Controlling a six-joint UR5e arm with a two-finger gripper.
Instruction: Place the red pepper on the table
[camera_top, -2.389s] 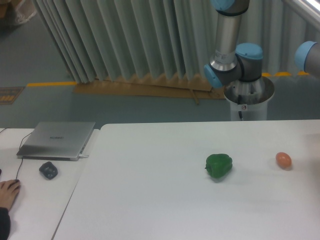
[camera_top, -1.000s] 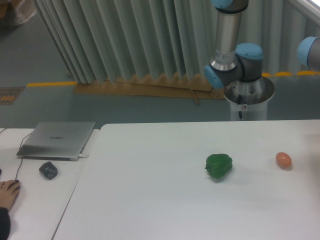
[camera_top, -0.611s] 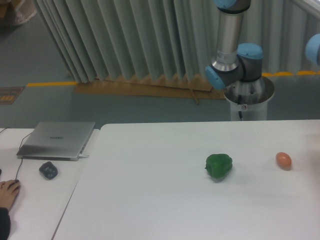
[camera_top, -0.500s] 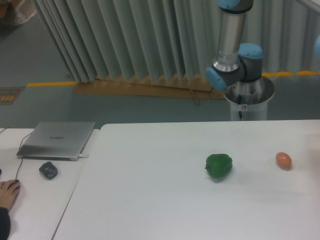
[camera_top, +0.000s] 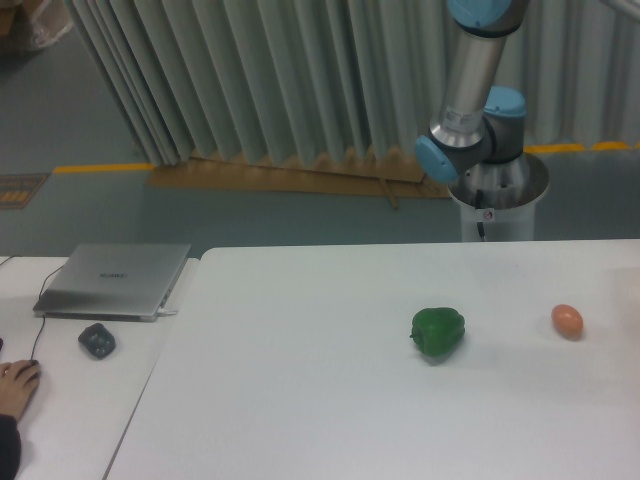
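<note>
— What stands behind me?
— A pleated grey curtain (camera_top: 250, 75) along the back, over a teal floor (camera_top: 90, 215) with a yellow line (camera_top: 100, 168).
— And beside me?
— An adjoining white desk (camera_top: 70, 400).

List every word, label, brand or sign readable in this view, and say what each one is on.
Nothing can be read for certain.
Laptop: a faint mark in the middle of its closed lid, too small and blurred to read.
Robot base: a small round red and white sticker, too blurred to read.
Green pepper, orange egg-shaped object, mouse and table: no text.
</note>
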